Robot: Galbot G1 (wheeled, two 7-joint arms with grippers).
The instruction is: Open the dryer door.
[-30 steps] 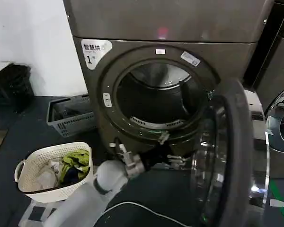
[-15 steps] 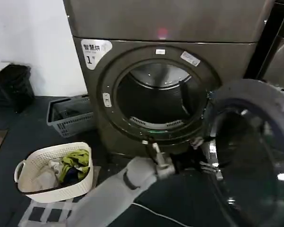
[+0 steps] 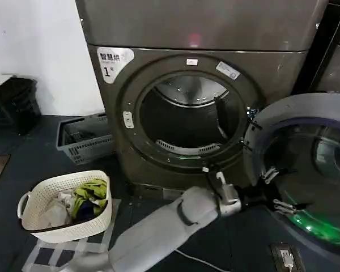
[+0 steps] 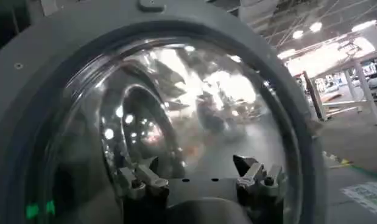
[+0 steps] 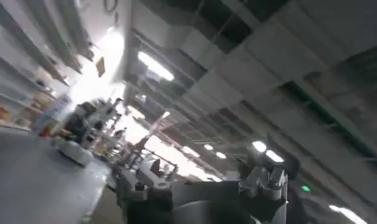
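So the dryer [image 3: 158, 68], the bronze-grey one with the "1" label [image 3: 114, 61], sits at about 12 o'clock in the head view with its drum opening [image 3: 187, 116] fully exposed; the dryer door [image 3: 306, 170] is swung wide out to 3 o'clock, grey inner side and domed glass facing the camera; the left arm reaches across from 7 o'clock, and the left hand [image 3: 275, 190] is right up against the door's inner face, fingers spread apart and not clamped on anything; the left wrist view has the same thing up close, two open fingertips [image 4: 136, 179] in front of the glass bulge [image 4: 194, 115]; right hand [image 5: 200, 182] is pointed at the ceiling, fingers apart too; a white laundry basket [image 3: 65, 204] with clothes sits on the floor at 8 o'clock, a grey crate [image 3: 85, 136] beyond it.
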